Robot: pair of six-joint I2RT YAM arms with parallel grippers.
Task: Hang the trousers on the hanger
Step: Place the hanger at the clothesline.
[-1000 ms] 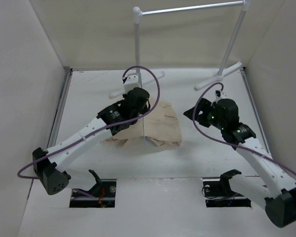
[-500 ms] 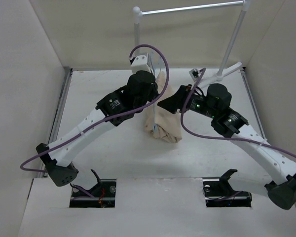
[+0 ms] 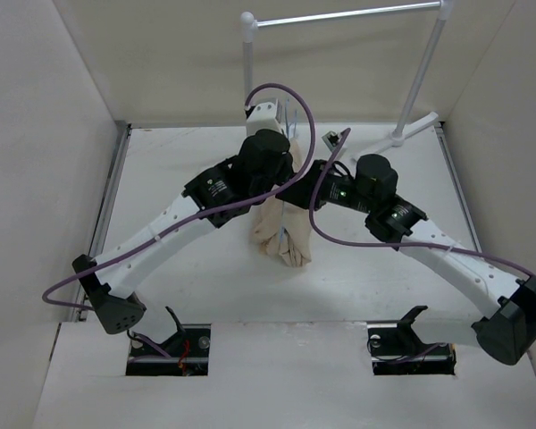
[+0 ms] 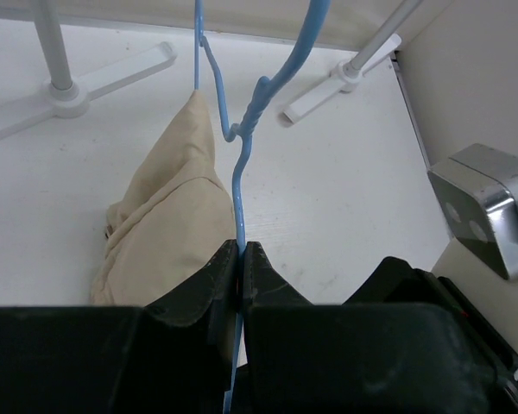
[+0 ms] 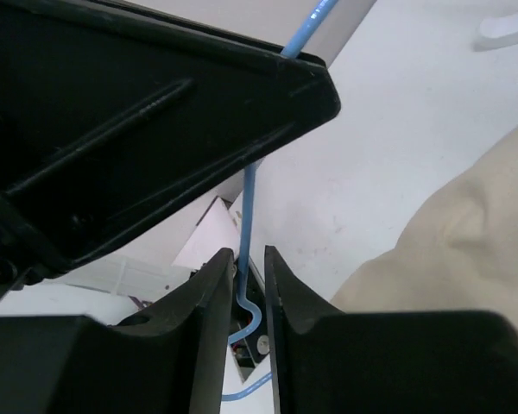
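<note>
The beige trousers (image 3: pixel 281 237) hang in a bunch between the two arms, their lower end on the table. In the left wrist view the trousers (image 4: pixel 168 224) drape from the thin hanger (image 4: pixel 239 172), which looks blue there. My left gripper (image 4: pixel 241 246) is shut on the hanger's wire. My right gripper (image 5: pixel 249 253) has its jaws on both sides of the hanger (image 5: pixel 247 207), and a narrow gap still shows beside the wire. The trousers (image 5: pixel 466 233) lie to the right of it.
The white clothes rack (image 3: pixel 339 15) stands at the back, with its feet (image 4: pixel 69 95) on the table beyond the trousers. White walls close in both sides. The right arm's wrist camera (image 4: pixel 483 207) sits close beside my left gripper.
The left arm has raised the hanger, lifting the trousers from a flat spread into a hanging bunch. The right arm has swung left to the hanger and narrowed its jaws around the wire.
</note>
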